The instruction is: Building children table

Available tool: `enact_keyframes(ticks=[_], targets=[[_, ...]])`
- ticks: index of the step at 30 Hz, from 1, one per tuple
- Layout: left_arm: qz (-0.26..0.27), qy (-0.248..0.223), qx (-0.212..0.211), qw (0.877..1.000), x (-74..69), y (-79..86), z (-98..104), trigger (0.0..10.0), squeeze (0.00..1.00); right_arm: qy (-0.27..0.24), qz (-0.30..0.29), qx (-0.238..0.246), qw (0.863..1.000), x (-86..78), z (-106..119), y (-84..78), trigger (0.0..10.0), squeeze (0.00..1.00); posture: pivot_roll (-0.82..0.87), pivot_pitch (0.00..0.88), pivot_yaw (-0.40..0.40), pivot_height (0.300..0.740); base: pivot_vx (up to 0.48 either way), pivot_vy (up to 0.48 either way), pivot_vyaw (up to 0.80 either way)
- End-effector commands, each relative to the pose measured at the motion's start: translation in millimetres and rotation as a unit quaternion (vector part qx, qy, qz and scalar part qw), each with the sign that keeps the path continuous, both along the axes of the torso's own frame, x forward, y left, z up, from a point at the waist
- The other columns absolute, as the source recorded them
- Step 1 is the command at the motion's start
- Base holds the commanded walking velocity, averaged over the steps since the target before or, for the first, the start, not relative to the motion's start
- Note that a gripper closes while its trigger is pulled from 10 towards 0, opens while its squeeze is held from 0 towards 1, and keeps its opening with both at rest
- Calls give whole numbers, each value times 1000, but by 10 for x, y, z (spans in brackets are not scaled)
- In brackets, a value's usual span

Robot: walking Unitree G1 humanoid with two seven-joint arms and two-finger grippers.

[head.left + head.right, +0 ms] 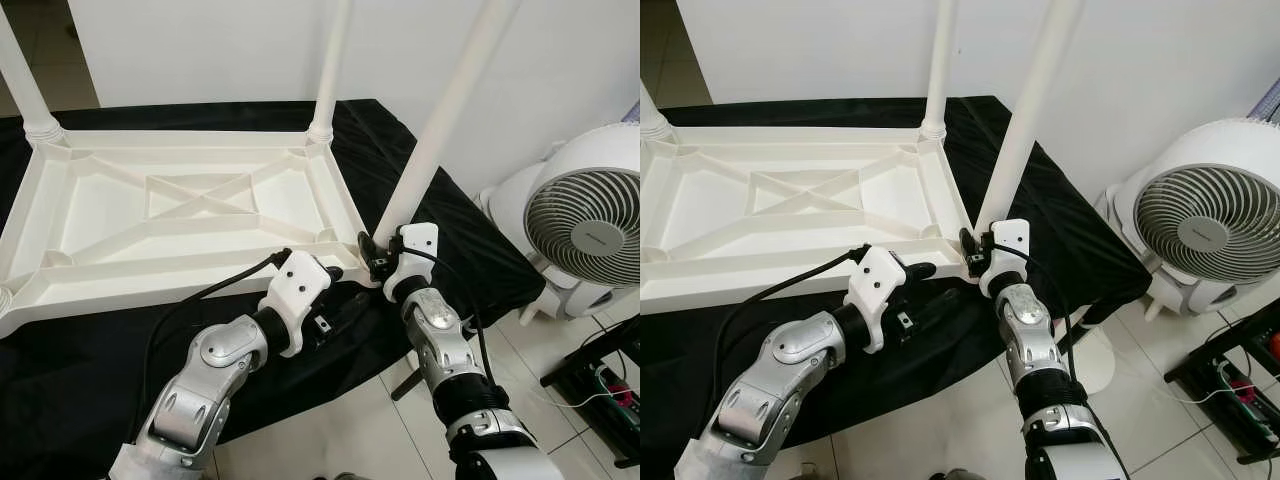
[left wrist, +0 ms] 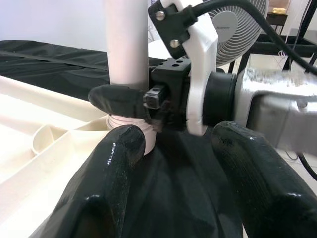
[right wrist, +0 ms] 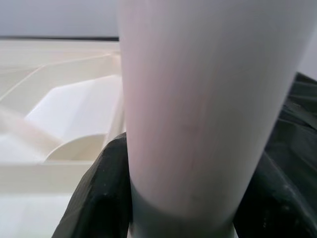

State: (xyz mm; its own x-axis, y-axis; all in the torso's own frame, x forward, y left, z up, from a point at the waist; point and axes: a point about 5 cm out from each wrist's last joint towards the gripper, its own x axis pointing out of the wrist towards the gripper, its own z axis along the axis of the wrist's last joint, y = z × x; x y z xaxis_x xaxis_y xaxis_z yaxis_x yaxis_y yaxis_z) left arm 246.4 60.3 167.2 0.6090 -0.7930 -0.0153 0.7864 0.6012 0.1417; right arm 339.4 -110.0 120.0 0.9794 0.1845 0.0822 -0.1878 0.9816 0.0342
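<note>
Right end effector (image 1: 372, 250) pinches the near-corner table leg (image 1: 440, 125) at its base; left end effector (image 1: 345, 300) waits spread just beside. Upturned white table (image 1: 170, 215) lies on the black-draped desk (image 1: 470, 240), white fan (image 1: 585, 215) close at right.

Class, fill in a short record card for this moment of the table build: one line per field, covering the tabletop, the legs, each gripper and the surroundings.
Tabletop: white plastic ribbed tabletop, upside down on a black cloth
Legs: white round leg standing upright at the near right corner; others stand at the far corners
Right gripper: right gripper shut on that leg's base
Left gripper: left gripper open, beside the same corner, holding nothing
Surroundings: white round fan on the tiled floor to the robot's right
</note>
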Motion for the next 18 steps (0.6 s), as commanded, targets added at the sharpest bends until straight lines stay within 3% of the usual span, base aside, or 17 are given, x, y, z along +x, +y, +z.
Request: enact_keyframes(ticks=[1,8,9,10,11,18], targets=[[11,-1,-7,1000,-22,-34,13,10000,0,47,-37,-4,998,-61,-189,1,0,0,75,58,-128,740,0,0,0],[9,-2,-7,1000,-16,-48,12,10000,0,35,-22,13,999,-88,-130,87,0,0,78,49,-132,740,0,0,0],[10,-3,-8,1000,-13,-46,16,10000,0,33,-22,13,999,-97,-120,86,1608,0,78,48,-132,740,0,0,0],[11,-4,-8,1000,-10,-40,17,10000,0,33,-16,21,999,-106,-110,94,10000,0,78,45,-133,740,0,0,0],[13,-5,-7,1000,-5,-33,16,10000,0,30,-14,24,999,-118,-85,94,10000,1000,79,43,-135,740,0,0,0],[17,-7,-5,1000,-10,-25,13,10000,0,19,1,32,999,-157,-32,5,10000,1000,82,41,-144,740,0,0,0]])
